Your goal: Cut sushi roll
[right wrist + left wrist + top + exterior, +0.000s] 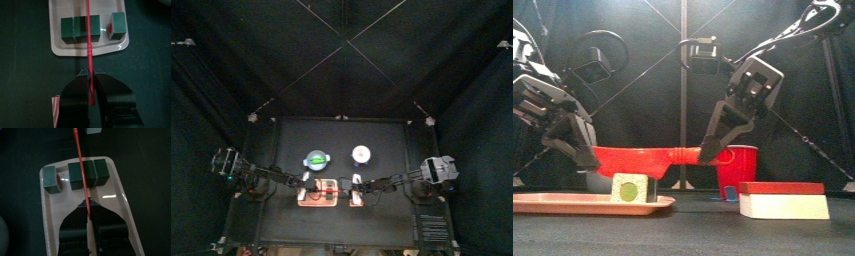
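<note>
Low and a bit left in the front view: the sushi roll (632, 187), dark green with a pale end, lying on the pink tray (553, 202). Right above it, across the middle of that view: a long red cutter (647, 157), pinched at one end by the left gripper (580, 156) and at the other by the right gripper (710, 157), both clamped tight on it. In the left wrist view, one small piece (52, 178) already sits apart, near the upper left, just beside the big part of the roll. There the cutter looks like a thin red line crossing the big part a little off its middle. To do this step well, probably best to bring both ends down together and at the same speed, so the cutter stays flat and not tipped. Press straight down, not sideways, or the roll may slide or squash. Go slow near the tray, and stop on touching it. Hold tight at both ends, since a loose end could let the cutter twist. Mind the cut piece too; a bump might knock it over. Off to the lower right of the front view, well apart: a red cup (743, 165) and a red and white box (784, 200), not in the way.
</note>
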Action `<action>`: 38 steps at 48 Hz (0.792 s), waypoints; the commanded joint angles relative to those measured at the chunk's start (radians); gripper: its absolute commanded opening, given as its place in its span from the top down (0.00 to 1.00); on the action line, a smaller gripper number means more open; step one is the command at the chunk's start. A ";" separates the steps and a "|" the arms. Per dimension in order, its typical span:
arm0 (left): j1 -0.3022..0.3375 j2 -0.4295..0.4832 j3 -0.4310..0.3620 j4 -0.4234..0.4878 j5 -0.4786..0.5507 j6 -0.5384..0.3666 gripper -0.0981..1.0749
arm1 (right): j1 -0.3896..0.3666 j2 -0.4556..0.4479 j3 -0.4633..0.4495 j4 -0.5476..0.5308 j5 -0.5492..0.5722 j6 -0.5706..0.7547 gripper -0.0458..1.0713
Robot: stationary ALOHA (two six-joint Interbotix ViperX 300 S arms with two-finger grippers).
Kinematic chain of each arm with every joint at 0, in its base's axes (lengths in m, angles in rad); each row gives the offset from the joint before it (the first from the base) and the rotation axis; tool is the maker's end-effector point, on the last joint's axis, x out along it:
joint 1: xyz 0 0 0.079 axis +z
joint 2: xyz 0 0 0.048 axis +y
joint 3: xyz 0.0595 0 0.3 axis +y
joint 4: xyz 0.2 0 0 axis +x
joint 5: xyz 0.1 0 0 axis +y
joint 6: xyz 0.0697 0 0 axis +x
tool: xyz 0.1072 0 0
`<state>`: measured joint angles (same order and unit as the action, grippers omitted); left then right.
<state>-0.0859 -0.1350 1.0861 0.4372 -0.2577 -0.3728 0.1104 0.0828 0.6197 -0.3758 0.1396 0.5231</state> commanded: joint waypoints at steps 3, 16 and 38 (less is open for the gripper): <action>-0.003 0.009 -0.011 0.003 0.005 0.002 0.63 | -0.002 -0.011 -0.011 0.003 0.003 -0.002 0.58; -0.003 0.037 -0.011 0.000 0.009 0.000 0.63 | -0.003 0.023 -0.015 0.021 0.003 -0.002 0.58; -0.002 0.104 -0.032 -0.002 0.009 0.002 0.63 | -0.003 0.086 -0.035 0.032 0.009 -0.002 0.58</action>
<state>-0.0859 -0.0383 1.0646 0.4341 -0.2516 -0.3728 0.1089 0.1810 0.5921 -0.3497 0.1396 0.5246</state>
